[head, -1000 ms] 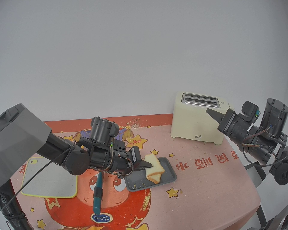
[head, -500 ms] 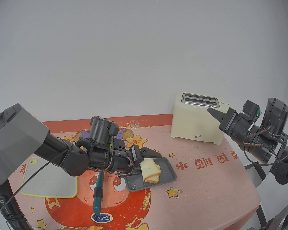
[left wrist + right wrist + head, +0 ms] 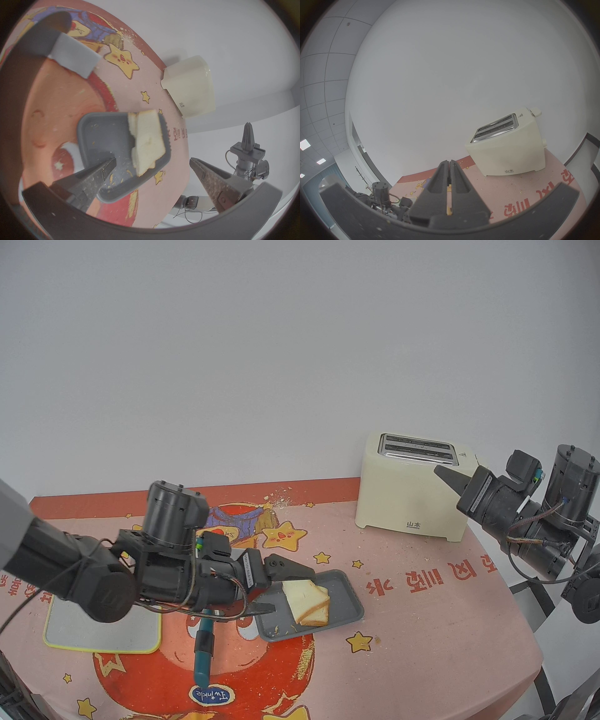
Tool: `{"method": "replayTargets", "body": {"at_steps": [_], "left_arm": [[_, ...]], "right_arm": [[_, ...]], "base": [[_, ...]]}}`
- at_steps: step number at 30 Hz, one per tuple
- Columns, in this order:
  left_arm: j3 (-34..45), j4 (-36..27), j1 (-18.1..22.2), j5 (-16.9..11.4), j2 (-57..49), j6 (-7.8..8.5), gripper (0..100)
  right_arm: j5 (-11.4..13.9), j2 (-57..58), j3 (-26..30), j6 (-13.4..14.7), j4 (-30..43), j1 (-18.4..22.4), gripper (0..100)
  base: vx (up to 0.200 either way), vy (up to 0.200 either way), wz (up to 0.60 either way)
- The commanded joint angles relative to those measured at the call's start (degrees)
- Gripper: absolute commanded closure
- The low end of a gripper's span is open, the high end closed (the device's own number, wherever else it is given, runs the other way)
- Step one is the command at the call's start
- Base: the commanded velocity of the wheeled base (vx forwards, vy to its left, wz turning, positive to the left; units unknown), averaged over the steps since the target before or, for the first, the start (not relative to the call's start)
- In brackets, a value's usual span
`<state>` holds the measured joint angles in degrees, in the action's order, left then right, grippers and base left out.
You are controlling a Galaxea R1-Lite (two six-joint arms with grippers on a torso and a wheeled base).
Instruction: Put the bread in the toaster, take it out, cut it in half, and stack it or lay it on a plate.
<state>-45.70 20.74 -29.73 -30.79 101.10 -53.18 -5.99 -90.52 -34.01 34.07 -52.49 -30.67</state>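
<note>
Two pale bread pieces (image 3: 305,602) lie overlapping on the grey tray (image 3: 342,610) at the table's middle. My left gripper (image 3: 294,590) is open just left of them, one finger over the tray's rim and nothing between the fingers. From the left wrist, the bread (image 3: 147,140) rests at the far side of the tray (image 3: 100,134), beyond the spread fingertips (image 3: 104,167). The cream toaster (image 3: 412,487) stands at the back right with both slots bare. My right gripper (image 3: 445,474) hangs shut beside the toaster's right end; from its own wrist, this gripper (image 3: 449,168) points past the toaster's left side, toward the bare wall.
A teal-handled knife (image 3: 203,646) lies on the cloth under my left arm. A white cutting board (image 3: 100,627) with a yellow-green rim sits at the front left. Crumbs are scattered over the tablecloth. The table's right edge runs close under my right arm.
My left gripper let go of the upper bread piece, opened and drew back to the left. The piece has settled flat on the other. The right arm has barely moved.
</note>
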Motion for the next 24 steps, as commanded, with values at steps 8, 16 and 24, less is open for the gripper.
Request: {"method": "replayTargets", "body": {"at_steps": [8,16,24], "left_arm": [[8.79,0.09,3.01,4.43,-40.10,0.44,0],[12.92,1.68,11.80,4.95,-44.85,11.87,0],[19.42,3.17,20.42,11.11,-54.34,31.20,0]], "right_arm": [[-0.78,-0.89,1.32,-4.45,0.37,2.28,100],[-2.80,-4.49,3.51,-11.31,-0.24,8.17,100],[-5.88,-7.31,4.74,-16.76,-4.72,11.86,100]], "base": [[0.000,0.000,0.00],[0.000,0.000,0.00],[0.000,0.000,0.00]]}}
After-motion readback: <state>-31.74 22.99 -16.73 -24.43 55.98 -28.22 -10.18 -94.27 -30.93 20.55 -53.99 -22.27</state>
